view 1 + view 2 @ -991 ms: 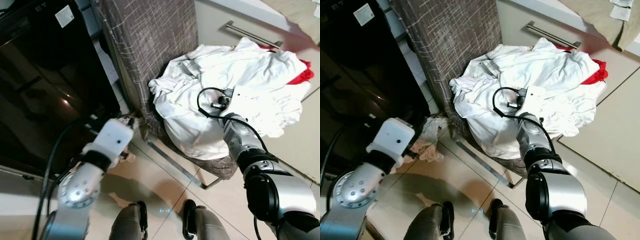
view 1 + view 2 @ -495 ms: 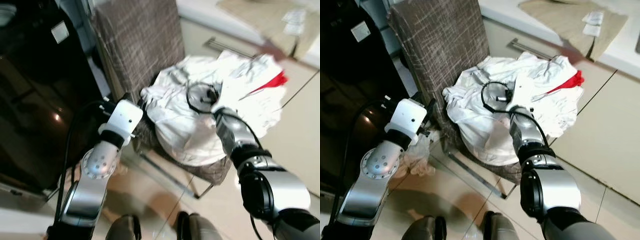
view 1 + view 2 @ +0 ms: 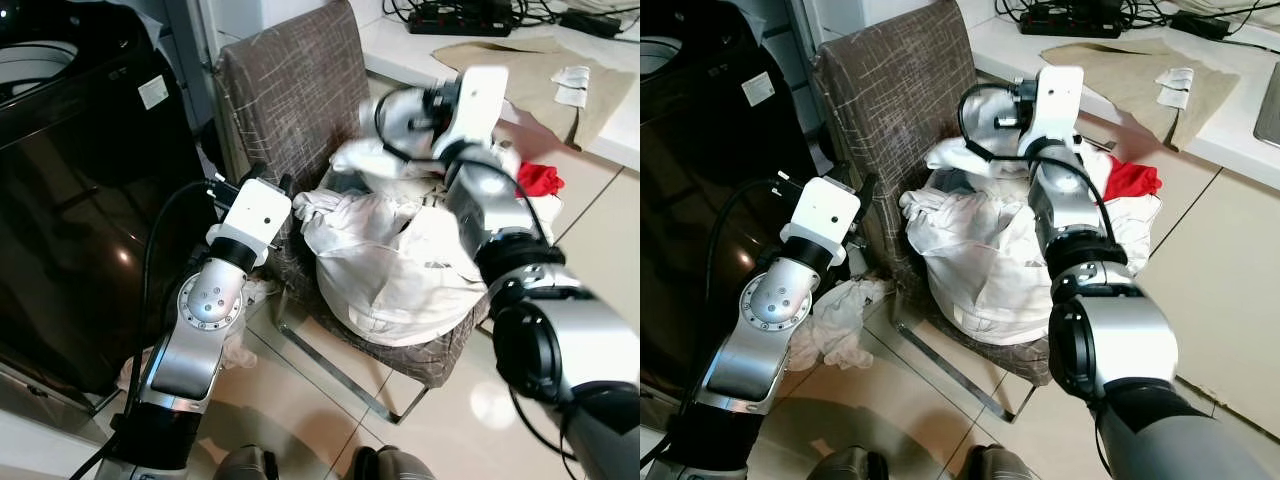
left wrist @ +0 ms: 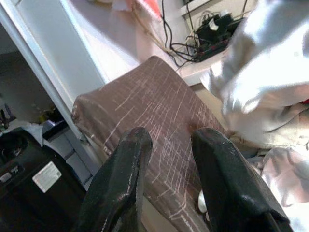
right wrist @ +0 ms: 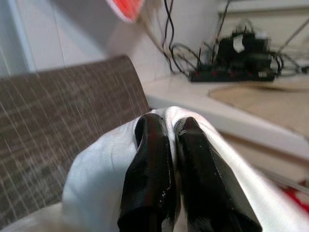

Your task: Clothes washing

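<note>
The right gripper [image 5: 166, 145], fingers pinched on a fold of the white garment [image 3: 990, 160], holds it above the laundry heap [image 3: 990, 250] on the chair [image 3: 900, 90] seat (probably to free one piece). The left gripper [image 4: 166, 159] hovers empty and parted near the chair's back edge.

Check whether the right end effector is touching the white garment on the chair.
Touching. In the right wrist view, the right end effector is pinched shut on a fold of the white garment, which drapes around both fingers.
</note>
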Motion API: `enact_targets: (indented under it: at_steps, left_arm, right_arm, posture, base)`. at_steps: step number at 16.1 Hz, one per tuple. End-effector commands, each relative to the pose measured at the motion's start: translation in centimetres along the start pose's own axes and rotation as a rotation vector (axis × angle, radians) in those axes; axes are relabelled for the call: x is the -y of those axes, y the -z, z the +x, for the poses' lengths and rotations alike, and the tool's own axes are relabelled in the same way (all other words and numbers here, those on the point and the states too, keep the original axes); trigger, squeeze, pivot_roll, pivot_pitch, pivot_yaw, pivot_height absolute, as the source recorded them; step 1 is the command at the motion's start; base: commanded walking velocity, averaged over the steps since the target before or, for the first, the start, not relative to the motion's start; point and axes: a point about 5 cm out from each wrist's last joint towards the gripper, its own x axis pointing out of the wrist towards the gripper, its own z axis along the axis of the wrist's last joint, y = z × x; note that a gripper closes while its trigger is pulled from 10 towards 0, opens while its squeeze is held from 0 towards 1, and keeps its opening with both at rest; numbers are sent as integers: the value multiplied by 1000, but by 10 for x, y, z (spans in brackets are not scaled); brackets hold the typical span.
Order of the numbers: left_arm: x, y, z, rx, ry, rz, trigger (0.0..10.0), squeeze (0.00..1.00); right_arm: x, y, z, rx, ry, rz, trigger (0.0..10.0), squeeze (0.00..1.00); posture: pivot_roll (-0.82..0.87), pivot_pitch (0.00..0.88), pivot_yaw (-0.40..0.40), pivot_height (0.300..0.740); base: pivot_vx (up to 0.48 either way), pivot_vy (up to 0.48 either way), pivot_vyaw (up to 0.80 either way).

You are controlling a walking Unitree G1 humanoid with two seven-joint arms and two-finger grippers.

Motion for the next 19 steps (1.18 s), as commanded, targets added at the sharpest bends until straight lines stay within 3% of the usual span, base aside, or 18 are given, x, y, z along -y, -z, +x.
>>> enact_targets:
  at_steps: [1, 4, 5, 9, 10, 11, 12, 13, 14, 15, 17, 19]
  left_arm:
    - [-2, -1, 1, 15, -20, 1, 10000, 0]
    - [-7, 1, 0, 10, -71, 22, 10000, 0]
    - [-10, 1, -1, -3, -137, 17, 10000, 0]
    - [-9, 15, -13, -93, -196, -47, 10000, 0]
    - [-15, 28, -21, -164, -244, -104, 10000, 0]
    - [-20, 47, -29, -272, -311, -162, 10000, 0]
    - [-22, 56, -34, -320, -339, -186, 10000, 0]
    - [-25, 63, -39, -360, -377, -202, 10000, 0]
    - [-32, 67, -45, -382, -425, -194, 10000, 0]
    - [-35, 64, -46, -374, -436, -171, 10000, 0]
    - [-33, 55, -41, -342, -400, -90, 10000, 0]
    - [-22, 49, -32, -332, -319, -52, 10000, 0]
  right_arm:
    - [2, -24, 6, 84, -9, 13, 0, 0]
    - [-2, -38, 10, 118, -33, -28, 0, 0]
    - [-8, -35, 10, 114, -56, -23, 0, 39]
    - [-24, 1, -2, 45, -131, -14, 0, 231]
    - [-26, 15, -8, 17, -143, -11, 0, 278]
    - [-24, 30, -15, -5, -141, 0, 0, 396]
    - [-21, 39, -20, -18, -131, 6, 0, 467]
    - [-17, 48, -26, -20, -121, 9, 0, 486]
    - [-3, 65, -42, -20, -85, -20, 0, 537]
    - [10, 75, -56, -8, -52, -60, 0, 565]
    - [19, 82, -69, 7, -30, -74, 0, 584]
    - [20, 87, -72, -13, -16, -62, 0, 588]
  posture:
    - [43, 0, -35, 740]
    - [55, 0, -43, 740]
    - [68, 0, -56, 740]
    - [79, 0, -65, 740]
    - [84, 0, -70, 740]
    - [86, 0, -74, 740]
    - [87, 0, -77, 740]
    - [86, 0, -79, 740]
    - [86, 1, -78, 740]
    - [81, 3, -71, 740]
    - [67, 6, -59, 740]
    - [51, 7, -41, 740]
  base:
    - [0, 0, 0]
    - [0, 0, 721]
    - [0, 0, 656]
    - [0, 0, 588]
    - [0, 0, 513]
    - [0, 0, 475]
    - [0, 0, 463]
    - [0, 0, 456]
    - [0, 0, 456]
    - [0, 0, 463]
    - [0, 0, 463]
    - [0, -240, 459]
